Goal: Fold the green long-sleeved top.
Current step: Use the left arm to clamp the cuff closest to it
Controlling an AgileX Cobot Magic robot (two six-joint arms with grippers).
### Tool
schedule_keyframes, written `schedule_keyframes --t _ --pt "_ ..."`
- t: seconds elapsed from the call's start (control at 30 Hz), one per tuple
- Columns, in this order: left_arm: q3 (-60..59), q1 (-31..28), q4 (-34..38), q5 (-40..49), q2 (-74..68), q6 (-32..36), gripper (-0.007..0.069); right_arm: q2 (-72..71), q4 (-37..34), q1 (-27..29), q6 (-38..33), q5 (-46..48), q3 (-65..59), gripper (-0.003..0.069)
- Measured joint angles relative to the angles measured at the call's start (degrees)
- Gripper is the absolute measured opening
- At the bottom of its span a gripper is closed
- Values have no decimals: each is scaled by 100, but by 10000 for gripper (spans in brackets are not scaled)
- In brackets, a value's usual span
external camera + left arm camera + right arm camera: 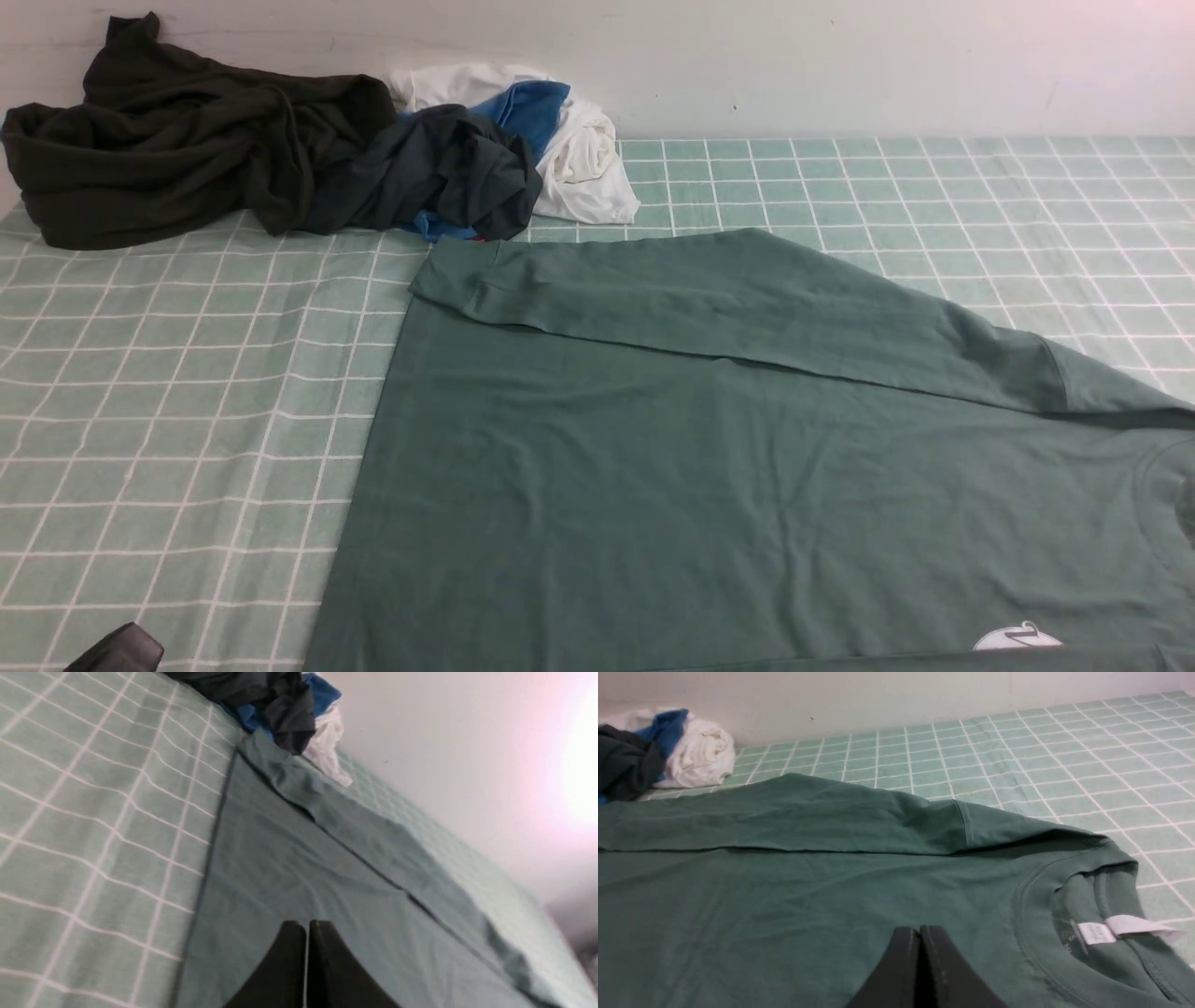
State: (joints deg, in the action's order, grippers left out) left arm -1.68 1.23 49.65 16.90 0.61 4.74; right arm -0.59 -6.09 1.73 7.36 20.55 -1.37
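The green long-sleeved top (709, 485) lies flat on the checked sheet, filling the near right of the front view. One sleeve (747, 313) is folded across its far edge, cuff toward the left. A white logo (1018, 639) shows at the near edge. The collar with a white label (1097, 931) shows in the right wrist view. My left gripper (307, 924) is shut and empty above the sheet, by the top's left edge. My right gripper (920, 929) is shut and empty above the top (784, 896), near the collar. Only a dark bit of the left arm (117, 651) shows in the front view.
A dark olive-black garment (177, 140) is heaped at the far left against the wall. Beside it lies a dark charcoal garment (439, 168) with blue and white cloth (579, 149). The pale green checked sheet (168, 420) covers the table.
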Motion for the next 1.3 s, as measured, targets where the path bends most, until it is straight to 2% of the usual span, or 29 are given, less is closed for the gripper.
schedule_keyframes --t 0.13,0.23,0.27,0.3,0.33,0.43,0.53,0.57,0.63,0.67,0.77,0.8,0.87,0.9,0.97,1.03,1.1,1.2,1.3 --pt "0 0 682 -71 0 10 -3 0 -1163 0 122 22 0 -14" --pt "0 0 855 -138 0 10 -3 0 -2362 0 459 76 -6 -14" --pt "0 0 867 -140 0 10 -3 0 -2452 0 459 76 -6 -14" --pt "0 0 899 -179 0 17 -3 0 -3149 0 616 89 0 -14" --pt "0 0 918 -192 0 42 -3 0 -3460 0 669 70 5 -14" --pt "0 0 933 -198 0 324 -3 0 -3882 0 698 9 5 -14" --pt "160 0 927 -125 0 1180 -3 0 -3904 0 659 -156 5 -14" --pt "160 0 927 -114 0 1180 -3 0 -3899 0 659 -179 0 -14" --pt "653 0 811 57 -97 1991 -3 0 -3884 0 510 -574 -6 -14" --pt "697 0 770 73 -153 2041 -3 0 -3876 0 457 -628 -6 -14" --pt "1494 0 147 469 -936 2498 -3 17 -3682 0 -271 -654 124 -14" --pt "1837 0 -338 741 -1459 2514 -3 163 -3499 0 -622 -520 379 -14" --pt "2214 0 -827 1123 -1866 2505 -3 405 -3335 0 -972 -339 634 -14" --pt "2834 0 -1532 1780 -2636 2409 -3 853 -2978 0 -1413 -1 1194 -14" --pt "3392 0 -2239 2534 -3323 2294 -3 1323 -2661 0 -1806 380 1691 -14" --pt "4028 52 -3114 3505 -4213 2110 -3 2198 -2099 0 -2221 1212 2515 -14" --pt "4481 251 -3617 4052 -4771 1861 -3 2771 -1773 -7 -2426 1848 3151 -14" --pt "4924 895 -4262 4392 -5619 1532 0 3721 -1395 -214 -2493 2906 3929 -14" --pt "5008 1707 -4475 4501 -6211 1430 24 4326 -1210 -689 -2493 3597 4198 -14"
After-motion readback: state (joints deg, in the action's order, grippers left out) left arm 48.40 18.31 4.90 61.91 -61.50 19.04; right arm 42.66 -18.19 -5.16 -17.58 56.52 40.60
